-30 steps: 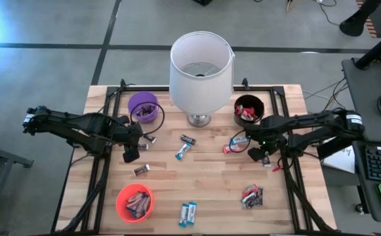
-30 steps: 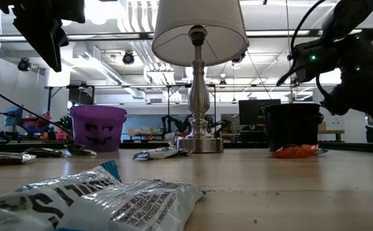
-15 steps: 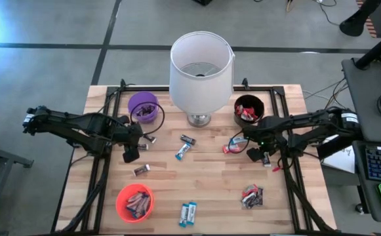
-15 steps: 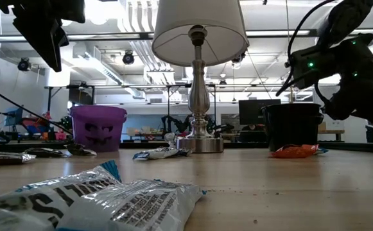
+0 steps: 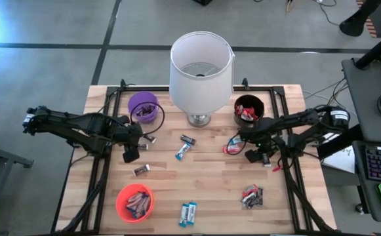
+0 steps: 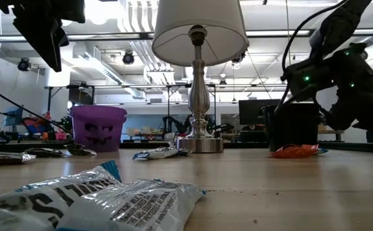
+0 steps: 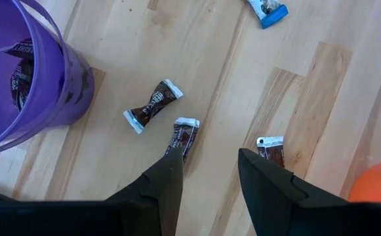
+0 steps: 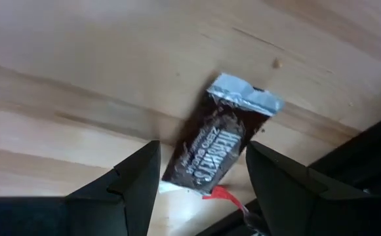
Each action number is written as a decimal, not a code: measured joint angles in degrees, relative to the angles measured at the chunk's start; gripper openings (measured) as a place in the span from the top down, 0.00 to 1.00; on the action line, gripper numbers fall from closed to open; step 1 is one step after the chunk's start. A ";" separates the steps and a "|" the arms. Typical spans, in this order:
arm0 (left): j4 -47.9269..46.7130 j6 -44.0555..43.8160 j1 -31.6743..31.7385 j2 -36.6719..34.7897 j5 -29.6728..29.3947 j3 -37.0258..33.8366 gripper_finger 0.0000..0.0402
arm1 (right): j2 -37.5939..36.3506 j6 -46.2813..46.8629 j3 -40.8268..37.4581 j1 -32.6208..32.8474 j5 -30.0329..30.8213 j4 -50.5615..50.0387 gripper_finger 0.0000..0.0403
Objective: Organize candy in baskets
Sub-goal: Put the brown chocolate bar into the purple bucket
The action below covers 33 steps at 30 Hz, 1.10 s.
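My right gripper (image 5: 251, 155) hangs open just above the table in front of the black basket (image 5: 248, 108). In the right wrist view a dark brown candy (image 8: 220, 142) lies flat on the wood between its two fingers (image 8: 130, 185), which do not touch it. My left gripper (image 5: 130, 155) is open and empty, held above the table near the purple basket (image 5: 143, 107). Below it, three dark candies (image 7: 153, 105) lie loose beside that basket (image 7: 33, 85). The orange basket (image 5: 135, 202) stands at the front left with candy inside. Red and blue candy (image 5: 235, 143) lies left of the right gripper.
A white-shaded lamp (image 5: 200, 69) stands at the back middle between the purple and black baskets. More candy is scattered about: a blue bar (image 5: 183, 152), a dark bar (image 5: 141, 170), a blue pair (image 5: 187, 214) at the front and a red-and-dark heap (image 5: 251, 195).
The right arm has shifted a little to the left and come lower over the table. The left arm has not moved.
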 joint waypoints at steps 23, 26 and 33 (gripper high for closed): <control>-0.03 -0.02 -0.01 0.00 0.07 0.02 0.68 | 3.23 -4.61 0.07 0.00 -0.16 0.83 0.96; -0.12 -0.02 -0.01 0.00 0.07 0.02 0.68 | 2.15 -4.59 0.06 0.01 0.40 0.25 0.96; -0.24 -0.09 -0.01 0.00 0.07 0.01 0.68 | -4.13 -3.66 5.10 0.00 0.84 -4.98 0.97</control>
